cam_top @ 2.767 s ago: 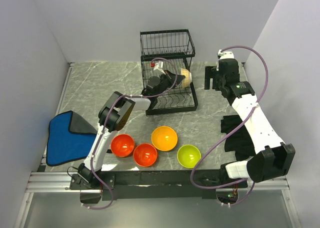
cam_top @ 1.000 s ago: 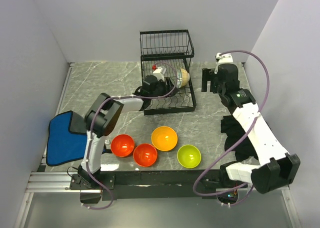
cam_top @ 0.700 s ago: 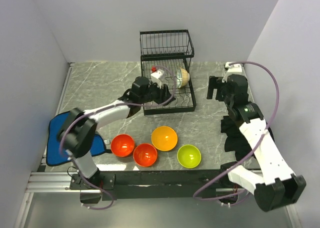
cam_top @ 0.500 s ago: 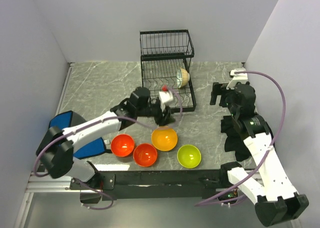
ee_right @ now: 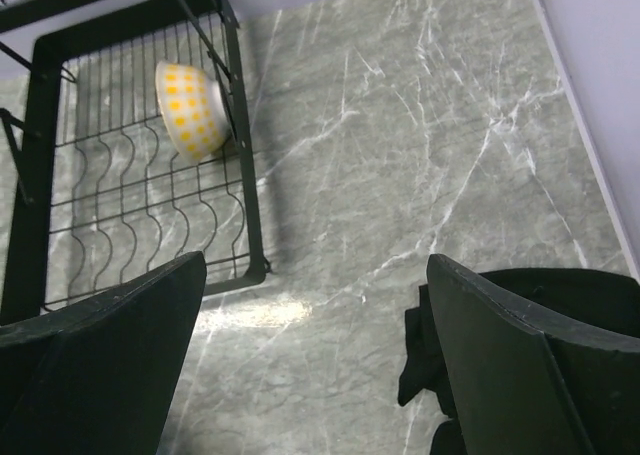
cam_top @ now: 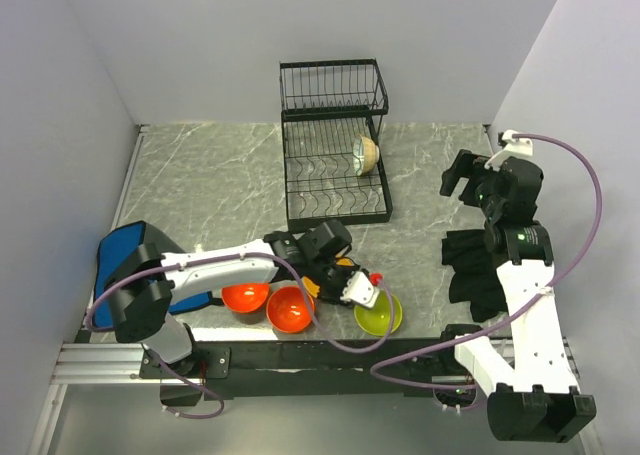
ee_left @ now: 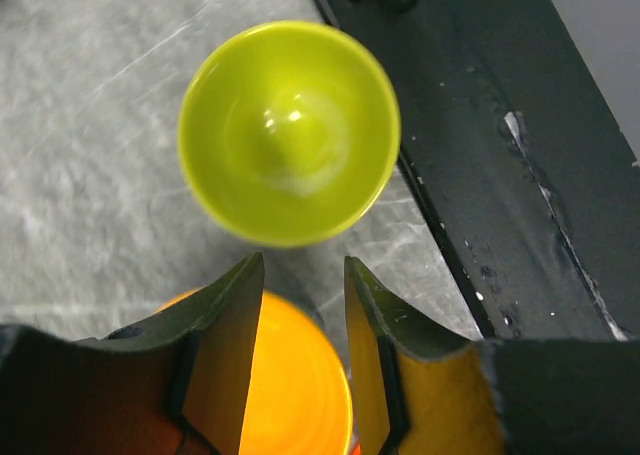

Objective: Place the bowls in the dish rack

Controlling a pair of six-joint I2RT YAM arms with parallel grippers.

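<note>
My left gripper (cam_top: 343, 278) hangs open low over the orange bowl (ee_left: 290, 390), its fingers (ee_left: 228, 325) on either side of the bowl's near rim; the arm hides most of that bowl from above. The lime green bowl (cam_top: 381, 314) sits just beyond the fingertips and also shows in the left wrist view (ee_left: 290, 130). Two red-orange bowls (cam_top: 244, 296) (cam_top: 289, 311) lie to the left. The cream patterned bowl (cam_top: 367, 155) stands on edge in the black dish rack (cam_top: 335, 190), and shows in the right wrist view (ee_right: 190, 110). My right gripper (cam_top: 468, 178) is open, empty and raised at the right. No blue bowl shows.
A blue folded cloth (cam_top: 128, 275) lies at the left edge. A black cloth (cam_top: 472, 270) lies by the right arm, also in the right wrist view (ee_right: 520, 320). The black frame rail (ee_left: 520, 175) runs right beside the lime bowl.
My left arm has left the rack, with the cream bowl standing in it, and swung down to the front bowls. My right arm has pulled back to the right.
</note>
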